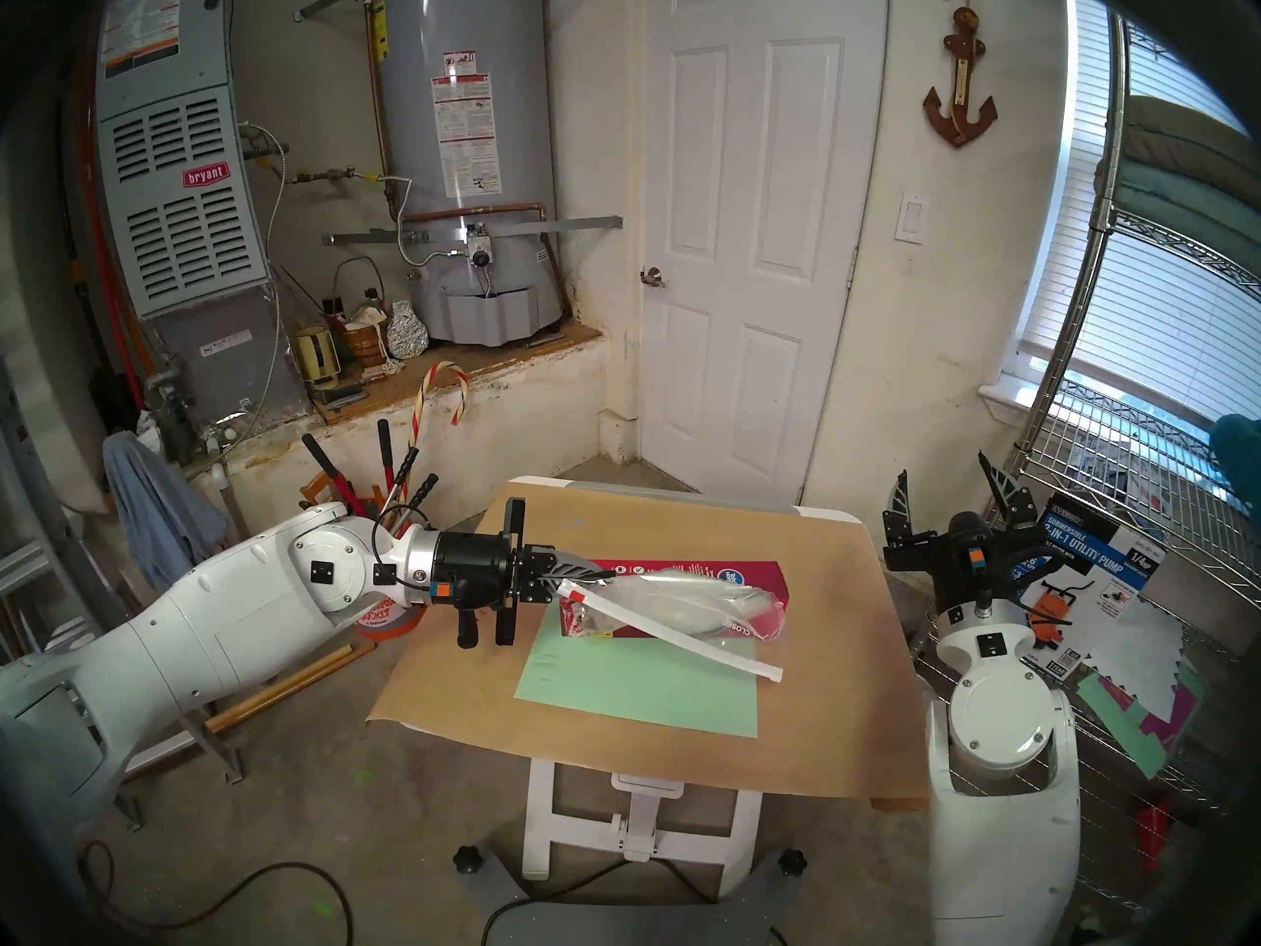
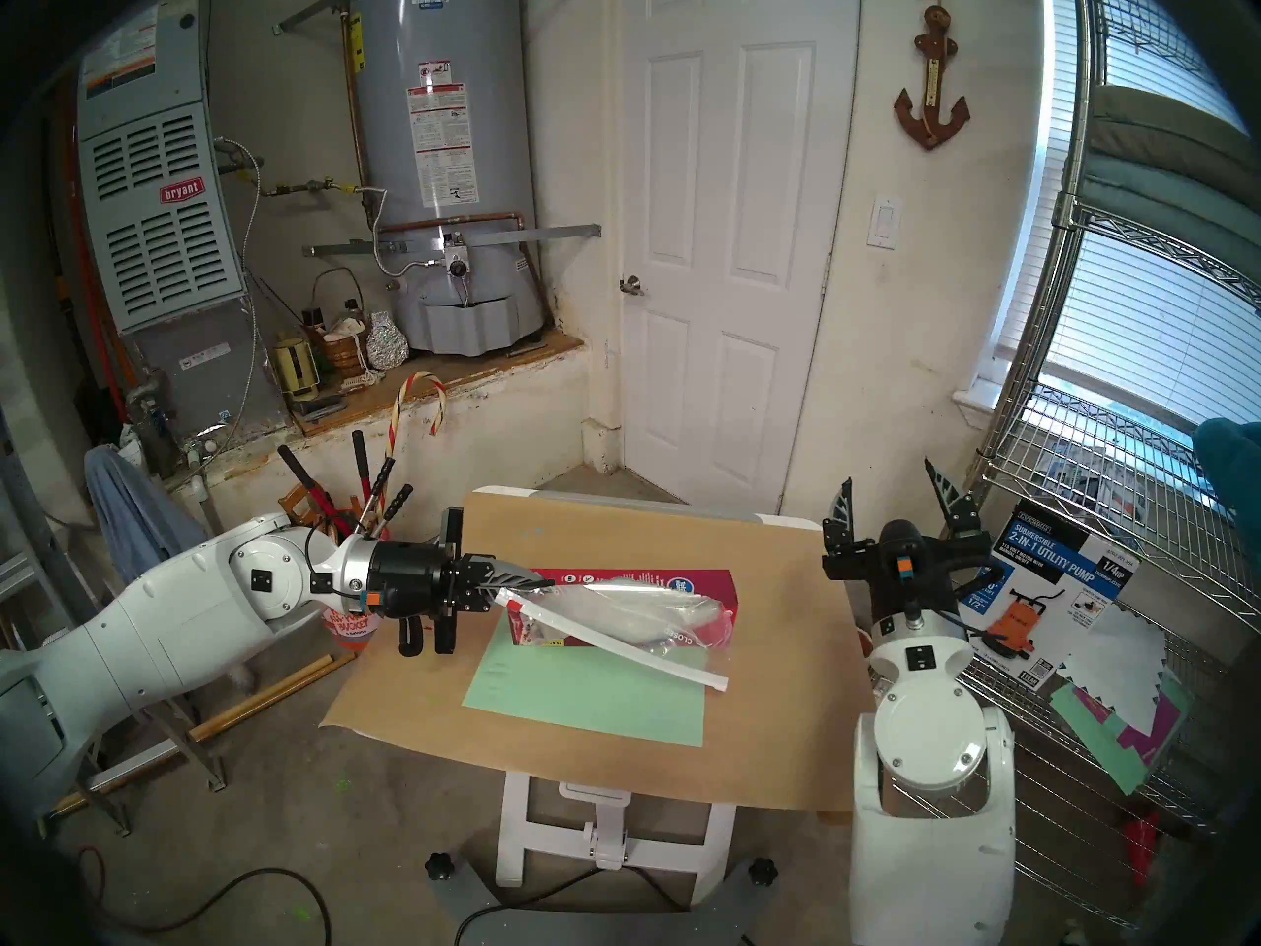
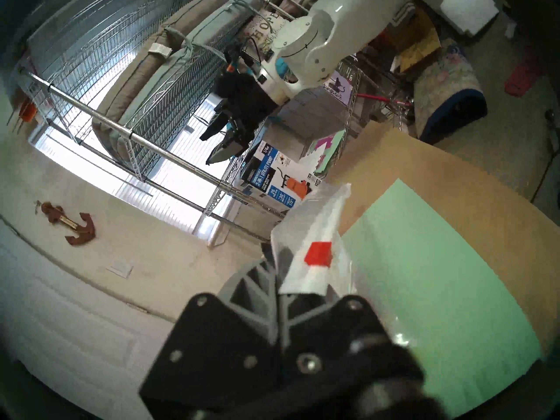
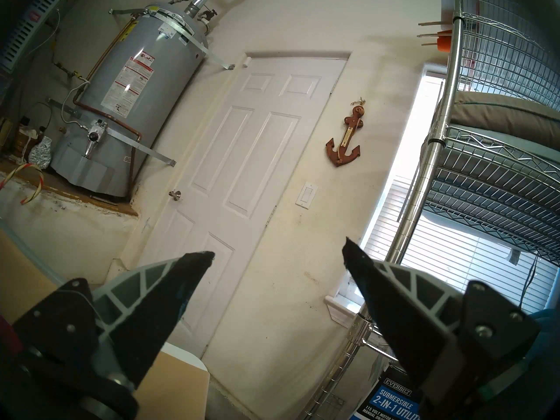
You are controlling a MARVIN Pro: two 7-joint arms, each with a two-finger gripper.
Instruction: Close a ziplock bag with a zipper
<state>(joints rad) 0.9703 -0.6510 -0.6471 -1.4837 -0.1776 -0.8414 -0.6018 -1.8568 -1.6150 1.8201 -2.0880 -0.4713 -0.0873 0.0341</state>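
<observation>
Plastic ziplock bag point(image 1: 689, 600) lies on the red box point(image 1: 709, 572) on the table point(image 1: 819, 719). The left claw point(image 1: 580, 579) is squeezed tight on the end of the white zipper point(image 1: 672, 634), beside its red slider point(image 3: 318, 252). The right claw point(image 1: 952, 494) is wide open, holding nothing, off to the side.

The clear crinkly plastic ziplock bag point(image 1: 689, 600) lies on the long red cardboard box point(image 1: 672, 572). The flat green paper sheet point(image 1: 634, 685) lies just before that box, the bag's narrow white zipper strip point(image 1: 672, 634) reaching over it. Left of the box hangs the left gripper point(image 1: 573, 572).
</observation>
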